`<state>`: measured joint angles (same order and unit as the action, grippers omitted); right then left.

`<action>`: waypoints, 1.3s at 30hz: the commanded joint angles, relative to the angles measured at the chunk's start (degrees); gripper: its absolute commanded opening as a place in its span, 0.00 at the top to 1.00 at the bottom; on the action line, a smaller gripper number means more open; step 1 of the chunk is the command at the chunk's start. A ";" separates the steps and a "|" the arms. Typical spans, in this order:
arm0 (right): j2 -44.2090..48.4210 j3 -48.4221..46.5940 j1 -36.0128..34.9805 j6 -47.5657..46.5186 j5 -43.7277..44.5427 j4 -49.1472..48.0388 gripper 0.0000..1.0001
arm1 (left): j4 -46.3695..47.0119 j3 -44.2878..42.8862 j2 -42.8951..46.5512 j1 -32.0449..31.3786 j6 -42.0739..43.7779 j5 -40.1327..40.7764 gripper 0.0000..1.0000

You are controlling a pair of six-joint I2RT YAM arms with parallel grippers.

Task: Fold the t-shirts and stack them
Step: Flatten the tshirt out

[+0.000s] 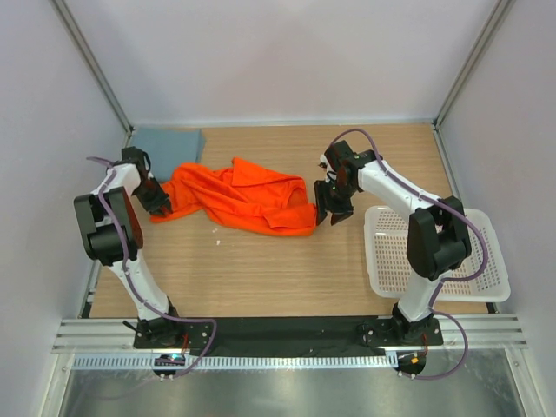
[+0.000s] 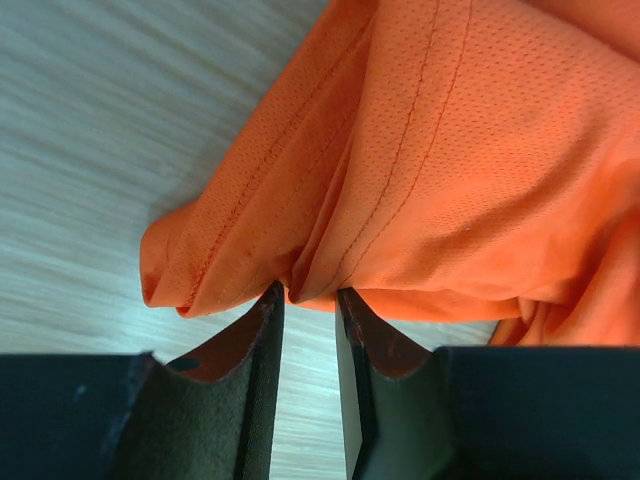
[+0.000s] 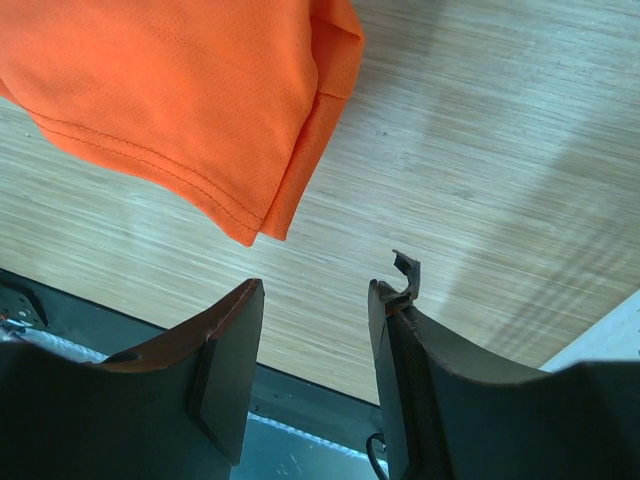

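The orange shirt (image 1: 243, 195) lies crumpled on the table (image 1: 261, 278). Our left gripper (image 1: 156, 201) touches its left edge; we cannot tell if it pinches. Our right gripper (image 1: 332, 217) stands half open, holding nothing, by its right corner. The grey-blue shirt (image 1: 169, 141) sits far left.

The orange t-shirt (image 1: 248, 198) lies crumpled and unfolded across the worktop (image 1: 261, 278), slightly toward 12 o'clock of centre, its fine mesh fabric bunched into ridges. The grey-blue t-shirt (image 1: 168, 141) lies folded flat in the 10 o'clock corner.
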<state>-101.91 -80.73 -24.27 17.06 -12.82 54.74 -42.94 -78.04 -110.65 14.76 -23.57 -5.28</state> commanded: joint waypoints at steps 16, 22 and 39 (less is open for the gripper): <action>0.13 -0.92 -0.25 0.43 -3.00 -2.97 0.47 | -0.39 -7.39 -2.90 0.35 1.16 0.44 0.77; 0.31 -0.40 -0.25 0.87 -3.26 -3.41 0.47 | -1.10 -7.13 -0.89 0.35 1.95 3.08 0.67; 0.40 0.92 -0.16 0.43 -3.62 -3.85 0.47 | -1.71 -8.62 -0.27 0.35 0.81 1.76 0.72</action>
<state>-102.04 -79.79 -24.27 17.72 -15.84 51.42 -44.14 -84.09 -113.19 14.76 -22.37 -3.51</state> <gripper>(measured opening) 0.530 0.279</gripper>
